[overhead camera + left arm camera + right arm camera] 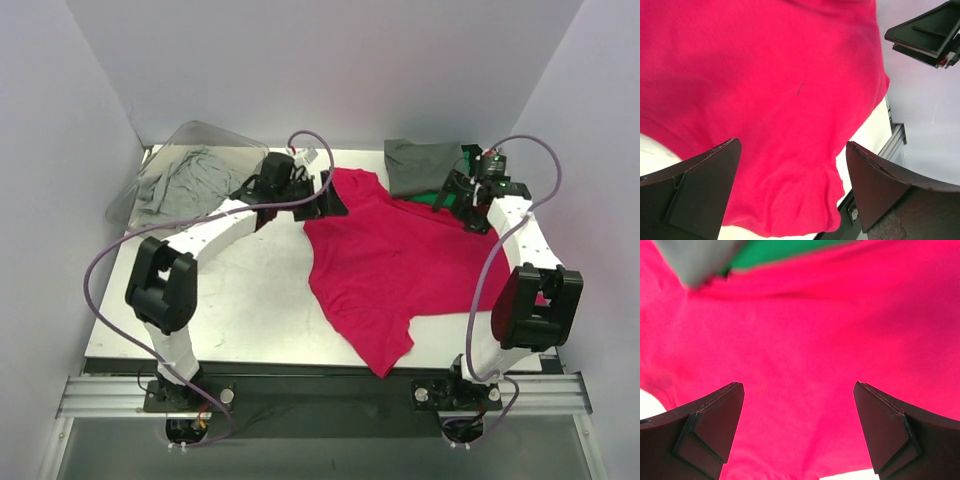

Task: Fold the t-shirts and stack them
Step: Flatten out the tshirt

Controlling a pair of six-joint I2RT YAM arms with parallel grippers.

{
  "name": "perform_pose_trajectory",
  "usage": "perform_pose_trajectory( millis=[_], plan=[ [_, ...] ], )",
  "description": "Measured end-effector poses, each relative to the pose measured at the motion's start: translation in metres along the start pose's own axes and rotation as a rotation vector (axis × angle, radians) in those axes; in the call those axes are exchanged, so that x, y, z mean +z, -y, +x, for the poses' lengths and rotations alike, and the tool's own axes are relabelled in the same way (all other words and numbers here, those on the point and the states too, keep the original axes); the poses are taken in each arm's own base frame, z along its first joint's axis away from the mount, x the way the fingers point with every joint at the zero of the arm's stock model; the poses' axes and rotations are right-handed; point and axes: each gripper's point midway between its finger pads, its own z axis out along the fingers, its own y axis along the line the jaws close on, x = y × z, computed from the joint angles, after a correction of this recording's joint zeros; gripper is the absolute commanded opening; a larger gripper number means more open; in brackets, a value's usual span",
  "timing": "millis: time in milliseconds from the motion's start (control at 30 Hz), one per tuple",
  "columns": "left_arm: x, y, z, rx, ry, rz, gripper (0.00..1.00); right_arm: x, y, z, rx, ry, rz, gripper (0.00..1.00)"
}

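A bright magenta-red t-shirt (390, 262) lies spread on the white table, one end hanging over the near edge. It fills the left wrist view (765, 90) and the right wrist view (805, 350). My left gripper (330, 196) is open and empty above the shirt's far left corner. My right gripper (462, 200) is open and empty above its far right part. A folded dark grey t-shirt (420, 163) lies on a green one (428, 199) at the far right; both show in the right wrist view, grey (695, 260) over green (780, 252).
A clear plastic bin (195, 140) at the far left holds a crumpled light grey t-shirt (180, 183). White table surface (250, 290) lies left of the red shirt. The metal rail (320, 392) runs along the near edge. Walls close in on three sides.
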Motion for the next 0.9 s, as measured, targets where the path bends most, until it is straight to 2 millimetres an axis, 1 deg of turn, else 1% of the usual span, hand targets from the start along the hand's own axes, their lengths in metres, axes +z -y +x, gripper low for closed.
perform_pose_trajectory(
  millis=[33,100,167,233,300,367,467,500,733,833,900],
  plan=[
    [0.007,0.0,0.009,-0.01,-0.022,-0.004,0.97,0.002,-0.004,0.01,-0.01,-0.021,-0.004,0.98],
    [0.024,-0.003,0.033,-0.033,-0.075,-0.014,0.97,0.008,-0.006,0.03,-0.015,-0.067,0.001,0.98],
    [0.038,-0.009,0.056,-0.056,-0.124,-0.027,0.97,0.013,-0.002,0.049,-0.008,-0.113,0.016,0.98],
    [0.049,-0.016,0.078,-0.085,-0.172,-0.039,0.98,0.015,0.002,0.062,0.006,-0.149,0.031,0.98],
    [0.059,-0.025,0.097,-0.114,-0.208,-0.053,0.97,0.017,0.005,0.07,0.019,-0.169,0.041,0.98],
    [0.066,-0.036,0.111,-0.138,-0.232,-0.069,0.97,0.018,0.006,0.075,0.027,-0.18,0.044,0.98],
    [0.072,-0.052,0.127,-0.16,-0.26,-0.095,0.97,0.019,0.005,0.081,0.033,-0.192,0.045,0.98],
    [0.074,-0.053,0.129,-0.165,-0.269,-0.089,0.97,0.019,0.005,0.082,0.037,-0.196,0.046,0.98],
    [0.075,-0.06,0.125,-0.089,-0.28,-0.116,0.97,0.019,-0.001,0.091,0.041,-0.219,0.034,0.97],
    [0.071,-0.068,0.121,-0.071,-0.279,-0.137,0.97,0.02,-0.006,0.095,0.04,-0.228,0.027,0.97],
    [0.066,-0.078,0.114,-0.069,-0.267,-0.157,0.97,0.022,-0.01,0.1,0.033,-0.244,0.024,0.97]
  ],
)
